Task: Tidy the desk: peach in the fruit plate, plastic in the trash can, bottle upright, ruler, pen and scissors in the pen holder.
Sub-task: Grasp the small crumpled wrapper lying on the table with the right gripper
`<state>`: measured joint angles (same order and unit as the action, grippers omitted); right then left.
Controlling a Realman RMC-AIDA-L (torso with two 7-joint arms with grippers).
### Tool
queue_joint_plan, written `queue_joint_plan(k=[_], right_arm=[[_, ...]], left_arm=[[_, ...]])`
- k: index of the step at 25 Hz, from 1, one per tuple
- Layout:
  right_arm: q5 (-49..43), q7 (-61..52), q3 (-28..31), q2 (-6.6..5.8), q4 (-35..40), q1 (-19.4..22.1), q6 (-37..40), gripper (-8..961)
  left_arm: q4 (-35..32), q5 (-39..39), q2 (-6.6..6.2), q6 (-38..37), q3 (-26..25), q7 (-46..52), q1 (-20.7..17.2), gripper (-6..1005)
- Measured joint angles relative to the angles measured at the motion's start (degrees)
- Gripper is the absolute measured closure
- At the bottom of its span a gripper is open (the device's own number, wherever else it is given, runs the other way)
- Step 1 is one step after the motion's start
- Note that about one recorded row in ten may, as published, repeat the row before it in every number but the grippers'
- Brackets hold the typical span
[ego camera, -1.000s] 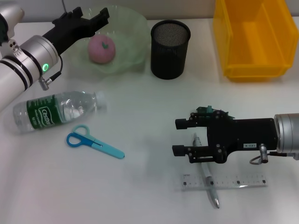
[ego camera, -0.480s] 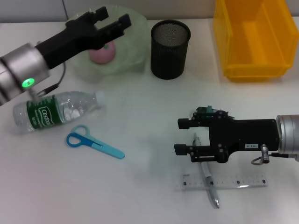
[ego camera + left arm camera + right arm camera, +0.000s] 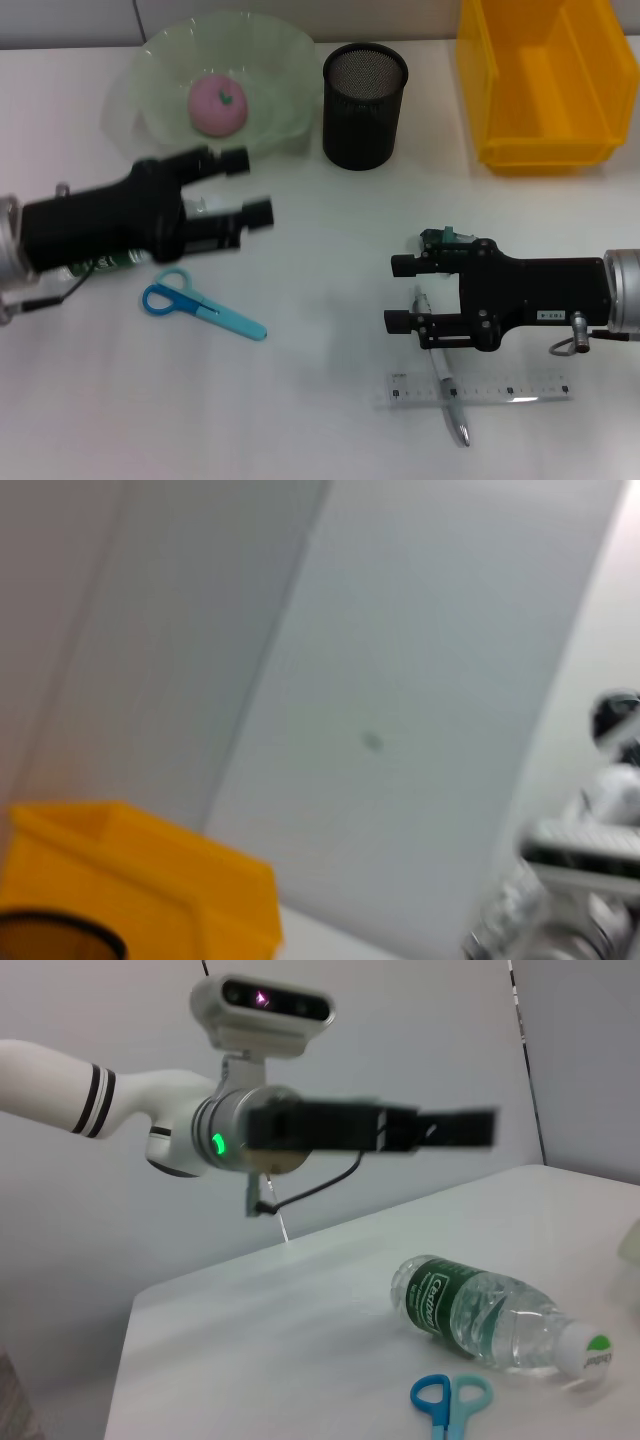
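Head view down over the desk (image 3: 320, 250); right wrist low, sharing the bottle (image 3: 490, 1310) and scissors (image 3: 450, 1400); left wrist upward.

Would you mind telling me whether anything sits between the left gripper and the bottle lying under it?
Nothing visible does: the left gripper hangs open over the bottle, with only air between them in the right wrist view.

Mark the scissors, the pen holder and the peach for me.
scissors (image 3: 200, 307), head view, on the pivot where blue handles meet blades.
pen holder (image 3: 364, 118), head view, on its black mesh wall.
peach (image 3: 218, 105), head view, on its pink top.
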<state>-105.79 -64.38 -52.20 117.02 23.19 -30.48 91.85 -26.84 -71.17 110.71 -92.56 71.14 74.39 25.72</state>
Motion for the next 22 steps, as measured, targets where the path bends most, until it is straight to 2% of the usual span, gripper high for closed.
queue_joint_plan(k=[2, 3, 6, 10, 11, 15, 17, 22], right_arm=[[0.0, 0.0, 0.0, -0.17, 0.0, 0.0, 0.1, 254], [0.0, 0.0, 0.1, -0.23, 0.0, 0.0, 0.1, 254], [0.1, -0.1, 0.1, -0.62, 0.1, -0.2, 0.4, 254], [0.1, -0.5, 0.6, -1.10, 0.1, -0.3, 1.3, 254], [0.1, -0.5, 0.9, -1.23, 0.1, -0.3, 1.6, 254], [0.1, -0.8, 2.6, -1.81, 0.1, -0.3, 2.8, 253], [0.1, -1.0, 3.0, -2.05, 0.1, -0.3, 3.2, 253], [0.0, -2.1, 3.0, -2.16, 0.3, -0.7, 3.4, 253]], left_arm=[[-0.7, -1.8, -0.15, -1.0, 0.0, -0.2, -0.7, 140], [-2.4, -4.3, -0.13, -1.6, 0.1, -1.4, -2.5, 140], [-3.6, -7.4, 0.35, -0.8, 0.1, -5.6, -4.4, 140], [-3.6, -9.5, 0.52, -0.4, -0.4, -6.7, -4.6, 141], [-3.7, -12.2, 0.95, -0.3, -1.4, -7.5, -4.4, 141], [-3.7, -12.9, 1.12, -0.2, -1.6, -7.8, -4.3, 142], [-3.6, -14.2, 1.61, 0.1, -2.1, -8.2, -4.2, 142], [-3.7, -14.2, 1.78, 0.1, -2.1, -8.3, -4.2, 143]])
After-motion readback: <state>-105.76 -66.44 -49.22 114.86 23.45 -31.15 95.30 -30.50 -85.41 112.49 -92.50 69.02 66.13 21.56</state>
